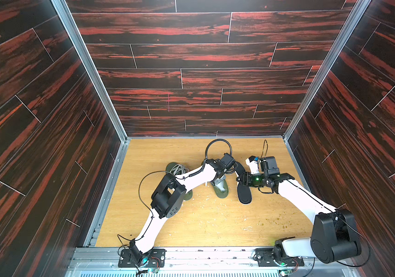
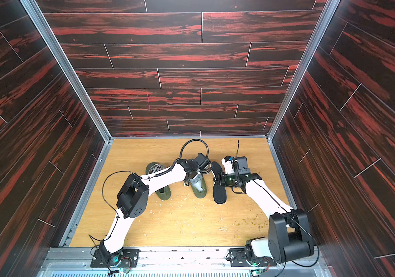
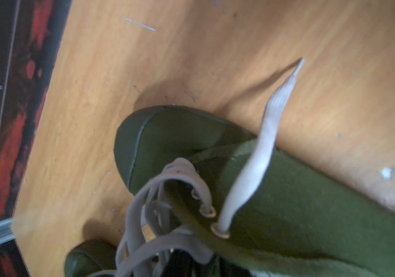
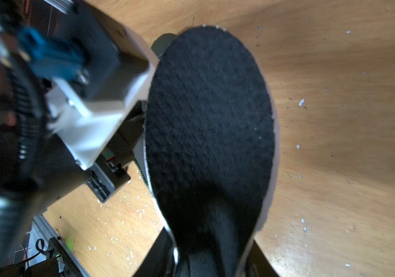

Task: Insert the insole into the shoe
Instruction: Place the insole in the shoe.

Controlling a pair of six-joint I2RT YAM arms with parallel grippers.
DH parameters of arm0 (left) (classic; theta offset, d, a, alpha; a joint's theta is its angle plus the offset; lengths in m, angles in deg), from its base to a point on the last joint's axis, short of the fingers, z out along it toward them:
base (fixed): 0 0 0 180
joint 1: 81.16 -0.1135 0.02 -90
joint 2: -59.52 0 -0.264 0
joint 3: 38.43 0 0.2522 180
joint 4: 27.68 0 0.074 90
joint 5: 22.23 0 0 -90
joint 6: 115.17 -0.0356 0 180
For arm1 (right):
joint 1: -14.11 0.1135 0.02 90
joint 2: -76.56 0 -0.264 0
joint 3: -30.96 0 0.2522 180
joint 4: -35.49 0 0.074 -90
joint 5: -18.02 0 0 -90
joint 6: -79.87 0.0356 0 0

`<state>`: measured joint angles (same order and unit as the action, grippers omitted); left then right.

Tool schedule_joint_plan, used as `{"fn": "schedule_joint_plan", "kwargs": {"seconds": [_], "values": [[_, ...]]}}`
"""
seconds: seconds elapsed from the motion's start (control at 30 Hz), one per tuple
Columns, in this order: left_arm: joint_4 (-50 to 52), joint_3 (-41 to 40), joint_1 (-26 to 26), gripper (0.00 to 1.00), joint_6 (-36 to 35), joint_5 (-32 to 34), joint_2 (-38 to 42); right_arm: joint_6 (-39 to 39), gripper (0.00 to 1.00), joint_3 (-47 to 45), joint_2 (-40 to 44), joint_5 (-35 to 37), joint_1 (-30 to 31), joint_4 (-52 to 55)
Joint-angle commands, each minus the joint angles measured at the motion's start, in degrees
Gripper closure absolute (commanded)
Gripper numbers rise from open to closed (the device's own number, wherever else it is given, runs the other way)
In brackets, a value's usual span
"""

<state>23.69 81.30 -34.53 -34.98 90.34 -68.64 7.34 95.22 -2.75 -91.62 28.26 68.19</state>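
Grasps the black insole (image 1: 244, 194) across its middle in the clenched right gripper (image 1: 241, 179), held just beside the green canvas shoe (image 1: 223, 193), not yet inside. Cannot tell the jaw state of the left gripper (image 1: 218, 178): seen only pushed down at that shoe's mouth, among the grey laces (image 3: 184, 172). Looks like the line-up before feeding.

Spread the mouth and pin the tongue clear first. Then tip the insole's leading end into the opening and slide it flat toward the toe cap (image 3: 129, 148), avoiding a fold against the collar. Watch the loose lace end (image 3: 263, 148) draped over the shoe's side. Leave alone the second green shoe (image 1: 171, 166), beyond the first and well apart from the insole.
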Motion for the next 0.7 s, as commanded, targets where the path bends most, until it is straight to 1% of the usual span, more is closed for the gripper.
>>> {"fn": "schedule_joint_plan", "kwargs": {"seconds": [0.0, 0.17, 0.27, 0.33, 0.43, 0.6, 0.67], "values": [[1.15, 1.12, 0.19, 0.88, 1.51, -0.41, 2.43, -2.74, 0.6, 0.99, -0.24, -4.15, -0.1, 3.06], [4.53, 2.02, -0.77, 1.0, 5.4, -8.03, 5.4, -4.59, 0.6, 0.99, 0.74, -7.16, 1.68, 6.94], [5.99, 2.11, -2.05, 1.0, 7.91, -10.96, 5.88, -4.69, 0.6, 1.05, 1.39, -7.34, 4.05, 8.44], [4.81, 0.57, -3.17, 1.0, 9.8, -13.24, 7.21, -4.4, 0.6, 0.92, 1.46, -7.9, 5.22, 9.21], [2.77, -1.46, -4.94, 1.0, 12.21, -19.43, 9.59, -4.93, 0.6, 0.97, 0.7, -9.74, 6.51, 10.22], [2.01, -2.26, -7.2, 1.0, 13.67, -26.45, 10.34, -7.2, 0.6, 3.11, -2.4, -8.15, 10.13, 13.57], [1.99, -2.39, -7.99, 1.0, 13.92, -28.67, 10.38, -7.02, 0.6, 3.11, -2.86, -8.05, 10.47, 13.54]]}}
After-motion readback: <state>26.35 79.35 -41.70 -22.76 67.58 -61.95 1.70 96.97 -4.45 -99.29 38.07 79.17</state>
